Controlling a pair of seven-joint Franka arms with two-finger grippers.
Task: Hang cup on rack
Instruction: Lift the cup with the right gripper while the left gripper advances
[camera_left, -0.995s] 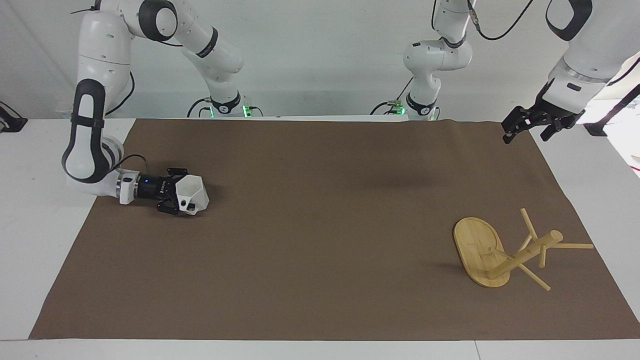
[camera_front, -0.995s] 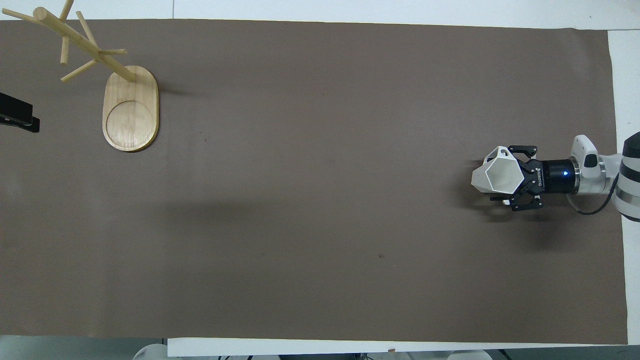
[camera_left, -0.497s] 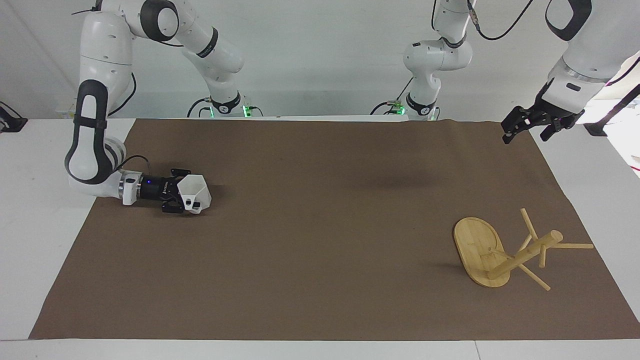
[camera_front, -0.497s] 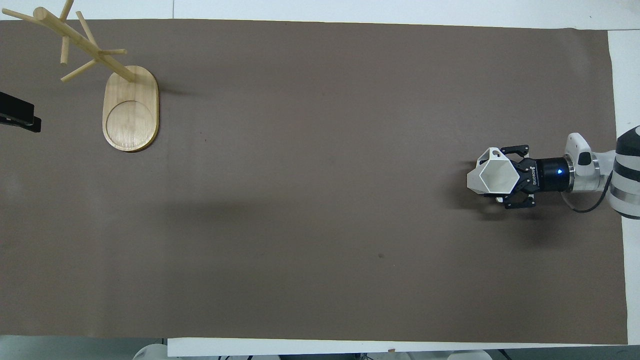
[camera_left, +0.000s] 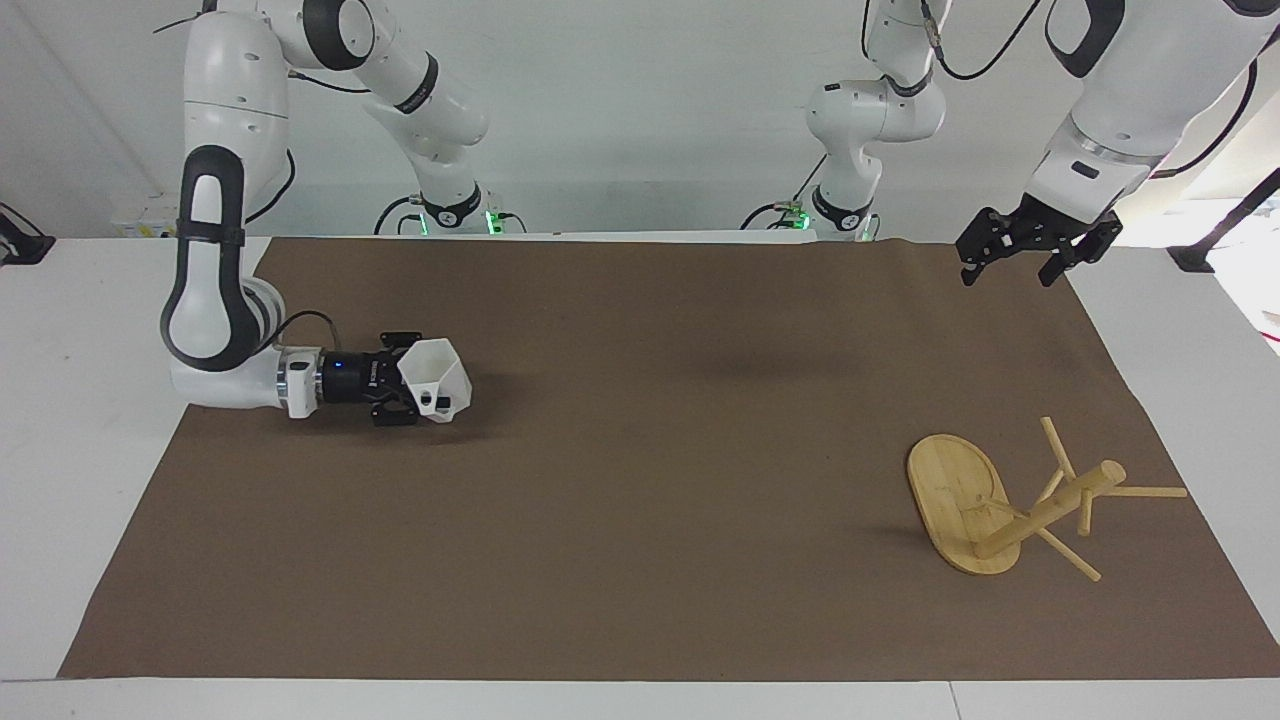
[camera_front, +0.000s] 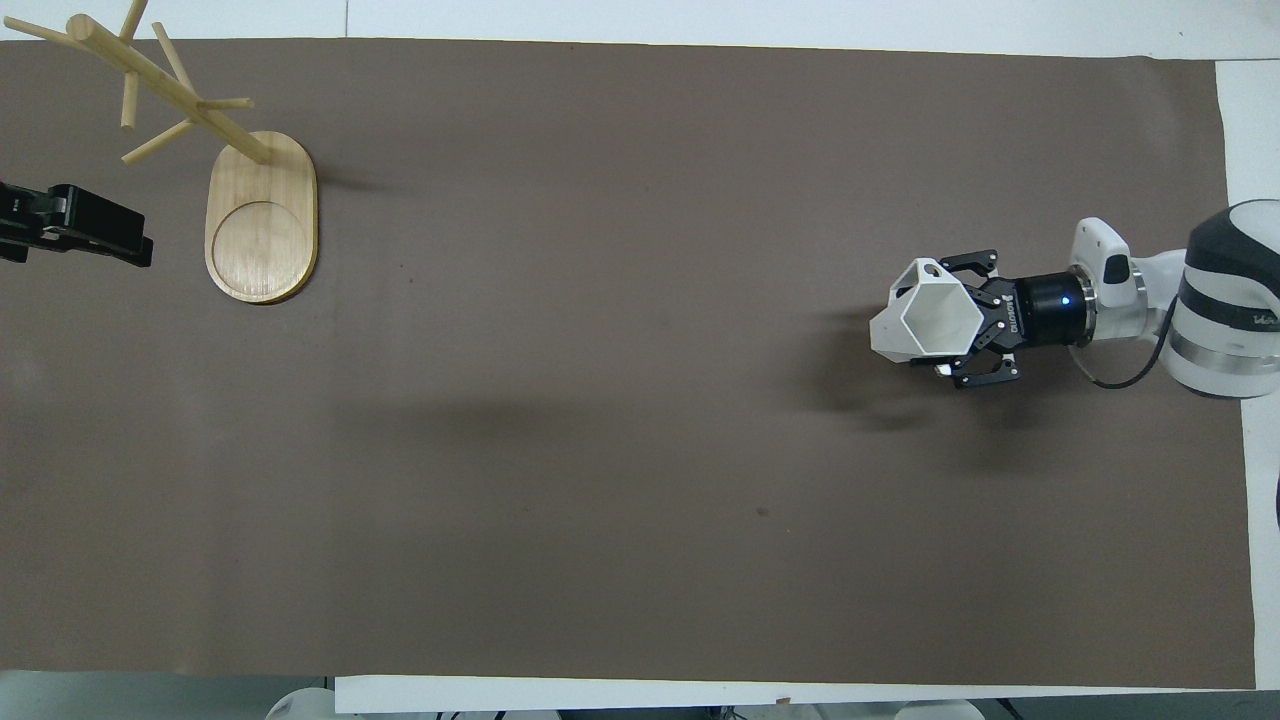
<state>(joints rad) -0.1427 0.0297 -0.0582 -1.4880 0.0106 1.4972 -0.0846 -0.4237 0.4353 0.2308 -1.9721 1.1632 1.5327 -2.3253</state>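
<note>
The cup is gripped by the right claw, whose fingers are clenched on the cup's wall from the side, the forearm lying low and level over the right arm's end of the bench; the mouth is turned upward and the loop handle juts from the side farther from the robots. The cup is clear of the brown mat. The rack stands well apart, at the left arm's end. For the carry to be done well, the cup should be held high enough to clear the mat, kept level, and brought across with the handle turned toward a free peg, so that the loop can be slid on along the peg's line. The left claw is held released, touching nothing, over the mat's edge by its own base.
</note>
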